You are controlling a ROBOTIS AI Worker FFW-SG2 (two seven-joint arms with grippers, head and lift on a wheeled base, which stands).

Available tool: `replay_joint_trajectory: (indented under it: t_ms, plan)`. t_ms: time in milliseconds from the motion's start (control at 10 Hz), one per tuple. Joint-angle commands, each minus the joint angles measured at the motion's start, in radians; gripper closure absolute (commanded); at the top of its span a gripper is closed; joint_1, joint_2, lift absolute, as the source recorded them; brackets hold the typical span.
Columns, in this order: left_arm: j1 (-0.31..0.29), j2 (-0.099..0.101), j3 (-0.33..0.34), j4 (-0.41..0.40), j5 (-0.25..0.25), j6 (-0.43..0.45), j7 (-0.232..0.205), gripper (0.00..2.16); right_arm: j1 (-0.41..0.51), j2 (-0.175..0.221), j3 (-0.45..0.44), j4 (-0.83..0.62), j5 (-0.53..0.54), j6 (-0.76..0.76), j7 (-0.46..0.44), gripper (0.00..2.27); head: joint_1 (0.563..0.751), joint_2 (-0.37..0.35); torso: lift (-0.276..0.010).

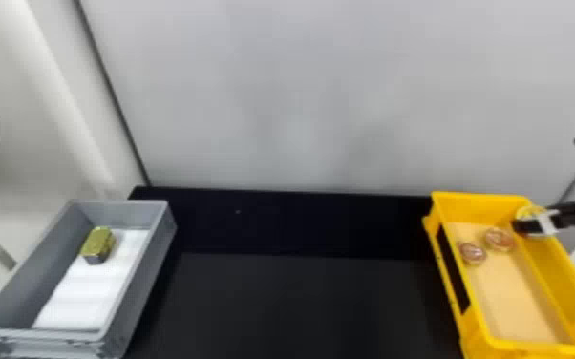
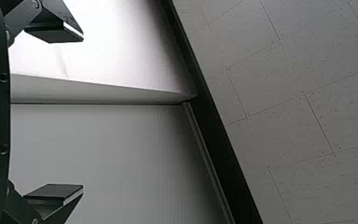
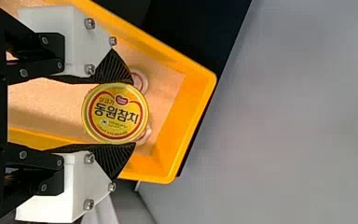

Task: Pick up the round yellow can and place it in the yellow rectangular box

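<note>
At the far right of the head view, my right gripper [image 1: 534, 226] is over the back right part of the yellow rectangular box [image 1: 463, 200], with the round yellow can [image 1: 529, 211] partly hidden behind it. The right wrist view shows the right gripper [image 3: 133, 113] shut on the round yellow can [image 3: 116, 113], one finger on each side of its rim. Beyond the can is the floor of the yellow rectangular box [image 3: 193, 105]. In the left wrist view my left gripper [image 2: 82, 112] stands open before a wall and ceiling, nothing between its fingers.
Two small reddish round items [image 1: 499, 239] lie inside the yellow box. A grey box [image 1: 141, 286] at the left holds a gold-coloured block [image 1: 98, 245] on a white sheet. A black table [image 1: 296, 305] spans between the boxes, with a grey wall [image 1: 301, 95] behind.
</note>
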Motion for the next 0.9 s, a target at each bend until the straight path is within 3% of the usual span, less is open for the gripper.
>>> replay_joint_trajectory:
  t_ms: [0, 400, 800]
  plan:
    - [-0.003, -0.003, 0.0, -0.005, -0.001, 0.0, 0.0, 0.14, 0.032, 0.013, -0.073, 0.027, 0.024, -0.013, 0.0, 0.68, 0.663, 0.054, -0.01]
    - [-0.006, -0.006, 0.0, -0.005, -0.003, -0.001, 0.0, 0.14, 0.037, 0.076, -0.164, 0.173, 0.004, -0.082, -0.044, 0.68, 0.663, 0.054, -0.01]
    - [-0.006, -0.006, -0.004, -0.005, -0.006, -0.008, -0.003, 0.14, -0.002, 0.082, -0.133, 0.374, -0.257, -0.14, -0.264, 0.68, 0.663, 0.054, -0.01]
